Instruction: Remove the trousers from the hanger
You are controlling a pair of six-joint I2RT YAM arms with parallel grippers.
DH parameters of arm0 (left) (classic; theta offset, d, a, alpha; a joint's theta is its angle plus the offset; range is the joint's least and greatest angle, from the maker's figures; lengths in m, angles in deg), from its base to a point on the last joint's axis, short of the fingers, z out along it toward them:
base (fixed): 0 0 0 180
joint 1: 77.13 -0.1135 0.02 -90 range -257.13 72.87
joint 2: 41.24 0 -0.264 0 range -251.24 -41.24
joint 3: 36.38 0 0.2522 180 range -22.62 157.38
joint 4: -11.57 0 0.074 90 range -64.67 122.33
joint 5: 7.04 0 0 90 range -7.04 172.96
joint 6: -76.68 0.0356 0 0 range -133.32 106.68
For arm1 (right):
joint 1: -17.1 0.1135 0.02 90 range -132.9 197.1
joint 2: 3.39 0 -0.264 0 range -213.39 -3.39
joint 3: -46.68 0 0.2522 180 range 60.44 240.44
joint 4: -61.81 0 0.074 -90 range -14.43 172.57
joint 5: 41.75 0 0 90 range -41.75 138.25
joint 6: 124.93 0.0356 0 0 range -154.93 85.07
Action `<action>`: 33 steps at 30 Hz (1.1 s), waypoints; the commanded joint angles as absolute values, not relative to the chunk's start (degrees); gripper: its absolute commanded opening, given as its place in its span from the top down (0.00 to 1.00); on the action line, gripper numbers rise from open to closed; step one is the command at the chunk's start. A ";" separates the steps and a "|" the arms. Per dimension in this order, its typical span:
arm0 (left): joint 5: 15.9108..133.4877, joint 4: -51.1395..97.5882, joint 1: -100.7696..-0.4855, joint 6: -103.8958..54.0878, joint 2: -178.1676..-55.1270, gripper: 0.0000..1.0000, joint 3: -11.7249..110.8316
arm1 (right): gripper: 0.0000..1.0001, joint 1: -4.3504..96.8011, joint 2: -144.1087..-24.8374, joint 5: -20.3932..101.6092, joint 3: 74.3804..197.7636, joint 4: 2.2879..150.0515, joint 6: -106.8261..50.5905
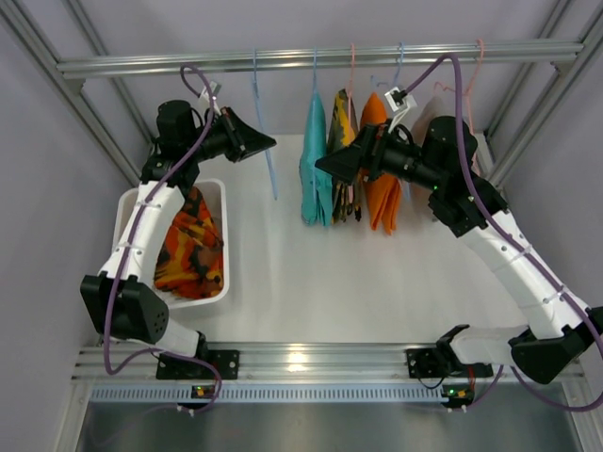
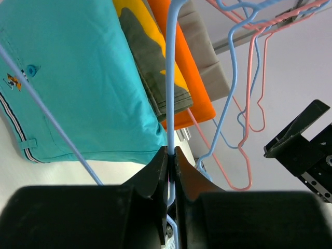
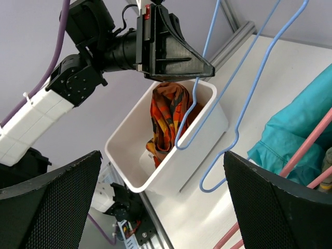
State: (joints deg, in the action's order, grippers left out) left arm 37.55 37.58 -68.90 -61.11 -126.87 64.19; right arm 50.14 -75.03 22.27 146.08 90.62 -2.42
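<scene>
The left gripper [image 2: 171,153] is pinched tight on a bare blue hanger [image 2: 168,78]. The right gripper [image 1: 332,162] gapes empty beside the teal trousers [image 1: 314,169], which hang from the rail [image 1: 141,66] above the far edge of the table [image 1: 377,282]. I'd clamp cloth only and pull downward steadily.
</scene>
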 commanded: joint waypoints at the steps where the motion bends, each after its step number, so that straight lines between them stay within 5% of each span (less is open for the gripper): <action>1: 37.43 36.66 -69.22 -59.73 -122.98 0.88 63.78 | 0.01 49.35 -74.41 22.85 145.69 87.79 -3.47; 7: 37.96 37.90 -69.22 -58.41 -120.79 0.56 64.13 | 0.00 49.35 -74.58 22.50 145.78 88.05 -3.47; 17: 43.59 43.00 -69.39 -47.61 -108.58 0.22 65.89 | 0.00 49.00 -70.90 23.90 147.27 89.64 -6.71; 23: 38.66 44.38 -66.33 -44.11 -111.46 0.23 71.32 | 0.00 45.67 -68.35 23.55 146.84 90.43 -6.90; 33: 50.59 45.89 -53.76 -37.50 -119.63 0.34 74.85 | 0.01 41.10 -65.44 22.50 143.94 89.64 -5.05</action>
State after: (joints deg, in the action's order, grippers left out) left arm 45.49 45.60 -55.98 -41.38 -117.80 73.30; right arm 42.22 -66.90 23.06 144.82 91.23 -5.15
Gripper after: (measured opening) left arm 0.667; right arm 0.993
